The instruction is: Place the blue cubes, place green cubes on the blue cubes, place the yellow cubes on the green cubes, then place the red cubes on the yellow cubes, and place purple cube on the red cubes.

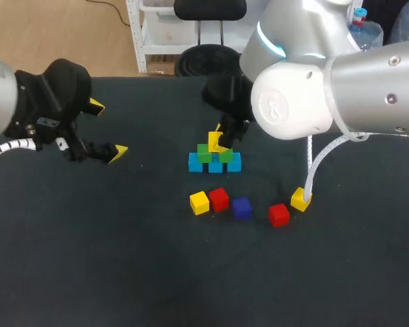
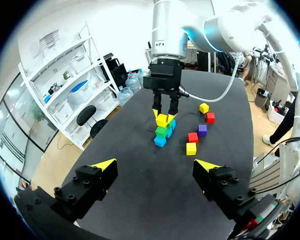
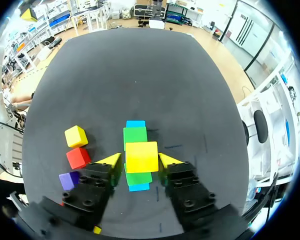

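— Checking right gripper (image 3: 140, 160): fingers' state?
— Opening around a yellow cube (image 3: 141, 156), one finger at either side, set over the green cubes (image 3: 135, 135) on the blue cubes (image 3: 136, 123), middle of the worktop (image 1: 123, 272).
— Left gripper (image 2: 155, 164)?
— Fingers wide, nothing between them, above the worktop, well apart from the blue cubes.
— Loose pieces?
— On the robot's side of them: second yellow cube (image 1: 199, 202) just beside a red cube (image 1: 219, 199), purple cube (image 1: 241, 208) next along; second red cube (image 1: 279, 214) and third yellow cube (image 1: 300, 199) further right.

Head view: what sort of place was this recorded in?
Probably a robotics lab bench: a dark table holds small coloured cubes, partly stacked; the right gripper is releasing a yellow cube atop the stack, the left gripper hangs open.
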